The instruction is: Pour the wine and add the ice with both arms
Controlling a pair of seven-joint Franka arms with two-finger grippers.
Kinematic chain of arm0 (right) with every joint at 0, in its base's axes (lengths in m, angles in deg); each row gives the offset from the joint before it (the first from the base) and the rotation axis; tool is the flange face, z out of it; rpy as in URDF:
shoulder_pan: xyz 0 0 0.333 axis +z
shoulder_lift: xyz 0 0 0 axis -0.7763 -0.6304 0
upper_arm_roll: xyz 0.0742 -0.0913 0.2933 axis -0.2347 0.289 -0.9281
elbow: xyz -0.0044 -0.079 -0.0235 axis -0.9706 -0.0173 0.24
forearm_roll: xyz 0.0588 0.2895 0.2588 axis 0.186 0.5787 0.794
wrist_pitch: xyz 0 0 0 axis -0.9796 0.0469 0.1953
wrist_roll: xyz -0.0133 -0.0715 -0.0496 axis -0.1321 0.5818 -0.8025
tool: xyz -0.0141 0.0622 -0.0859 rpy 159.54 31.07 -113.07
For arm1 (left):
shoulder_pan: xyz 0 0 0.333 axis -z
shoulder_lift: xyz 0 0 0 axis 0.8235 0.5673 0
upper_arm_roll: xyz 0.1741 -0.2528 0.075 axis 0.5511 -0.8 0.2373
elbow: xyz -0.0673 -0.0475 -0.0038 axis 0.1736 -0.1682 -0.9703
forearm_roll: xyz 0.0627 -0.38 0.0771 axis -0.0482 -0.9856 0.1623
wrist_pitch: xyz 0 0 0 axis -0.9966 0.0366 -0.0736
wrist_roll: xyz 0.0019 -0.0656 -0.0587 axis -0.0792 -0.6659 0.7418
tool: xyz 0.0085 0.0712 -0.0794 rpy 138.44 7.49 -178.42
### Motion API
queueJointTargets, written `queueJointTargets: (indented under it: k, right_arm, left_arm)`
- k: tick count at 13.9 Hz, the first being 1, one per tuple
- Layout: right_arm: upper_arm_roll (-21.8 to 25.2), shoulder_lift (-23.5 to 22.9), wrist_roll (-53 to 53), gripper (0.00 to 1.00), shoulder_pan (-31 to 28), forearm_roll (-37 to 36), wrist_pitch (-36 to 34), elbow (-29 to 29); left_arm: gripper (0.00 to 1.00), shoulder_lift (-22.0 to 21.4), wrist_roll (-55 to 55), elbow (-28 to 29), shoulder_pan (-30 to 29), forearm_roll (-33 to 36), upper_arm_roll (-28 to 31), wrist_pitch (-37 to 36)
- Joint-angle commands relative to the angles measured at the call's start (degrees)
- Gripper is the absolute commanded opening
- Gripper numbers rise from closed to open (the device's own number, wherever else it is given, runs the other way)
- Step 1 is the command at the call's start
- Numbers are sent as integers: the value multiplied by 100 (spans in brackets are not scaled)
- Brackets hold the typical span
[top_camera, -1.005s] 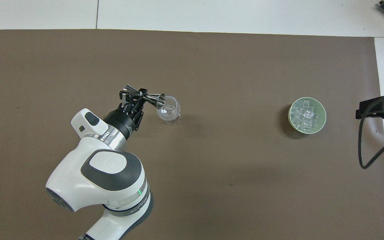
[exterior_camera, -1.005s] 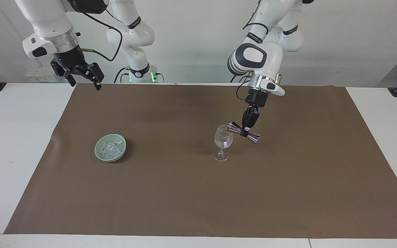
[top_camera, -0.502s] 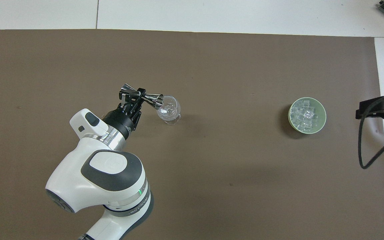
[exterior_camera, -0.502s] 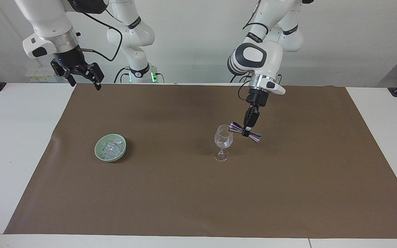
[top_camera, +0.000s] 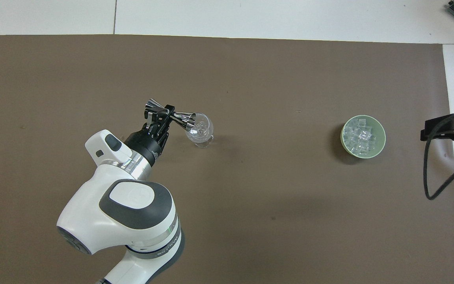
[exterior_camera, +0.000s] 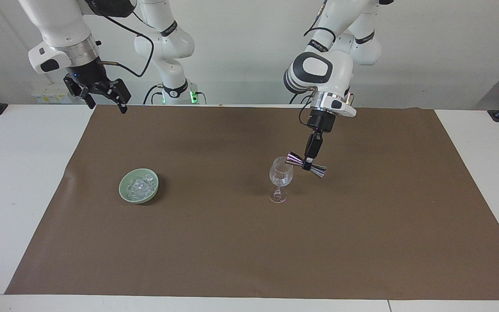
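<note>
Facing view: our left gripper (exterior_camera: 308,164) clamps a metal jigger (exterior_camera: 306,164) tipped over the wine glass (exterior_camera: 280,178); our right gripper (exterior_camera: 107,98) waits open, well apart from the ice (exterior_camera: 139,186).

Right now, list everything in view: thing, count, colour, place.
wine glass: one, clear, upright on the mat.
jigger: one, silver, tipped on its side at the glass rim, held.
bowl: one, pale green, toward the right arm's end.
ice: heap, clear, in the bowl.
mat: one, brown, covers the table.
left gripper: shut on the jigger.
right gripper: open, waiting over the mat's corner.
</note>
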Motion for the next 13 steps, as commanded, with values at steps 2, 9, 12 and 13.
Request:
queueJointTargets:
  k: [2,9,12,13]
  right_arm:
    - [-28,131,-90,100,-60,130,-57,-124]
    - [-28,131,-90,100,-60,130,-57,-124]
    - [-28,131,-90,100,-60,130,-57,-124]
    - [-28,131,-90,100,-60,130,-57,-124]
  left_arm:
    - [0,78,-173,-142,166,194,49,194]
    - [0,122,-613,-186,201,194,49,308]
    - [0,166,-771,-265,254,194,49,404]
    - [0,166,-832,-265,263,194,49,405]
